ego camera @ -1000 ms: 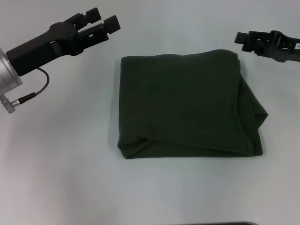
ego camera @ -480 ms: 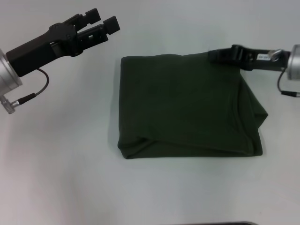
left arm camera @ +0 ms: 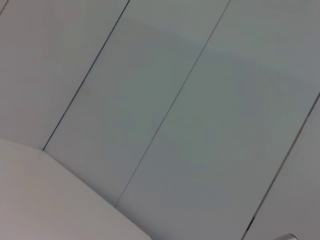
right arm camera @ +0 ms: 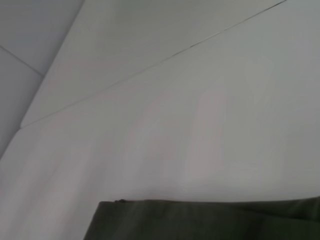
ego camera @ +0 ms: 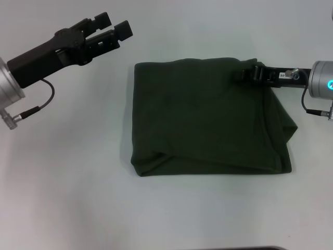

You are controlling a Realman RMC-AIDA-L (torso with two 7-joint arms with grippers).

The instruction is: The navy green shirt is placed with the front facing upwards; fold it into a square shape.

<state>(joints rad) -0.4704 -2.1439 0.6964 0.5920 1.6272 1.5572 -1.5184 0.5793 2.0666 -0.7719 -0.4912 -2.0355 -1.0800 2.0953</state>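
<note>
Head view shows the right gripper (ego camera: 244,74) farther in over the shirt (ego camera: 208,125) than half a second ago, when its tip sat just at the far right corner, and a full second ago it was off the cloth altogether, out over the bare table (ego camera: 78,198). Now its dark tip lies low against the top layer near the far right corner, touching or nearly touching the fabric. Whether its fingers are apart or together cannot be told, since they blend into the dark cloth. The shirt itself has not shifted: it lies in the middle of the table as a folded, roughly square bundle, plain side up, with loose layers bulging along its right edge and a rolled fold along the near edge.

The left gripper (ego camera: 112,27) holds the same spot as before, raised above the table beyond the shirt's far left corner, its two fingers clearly apart and gripping nothing.

From the right wrist view, only a strip of the shirt's (right arm camera: 210,220) edge shows against the pale table (right arm camera: 165,125).
</note>
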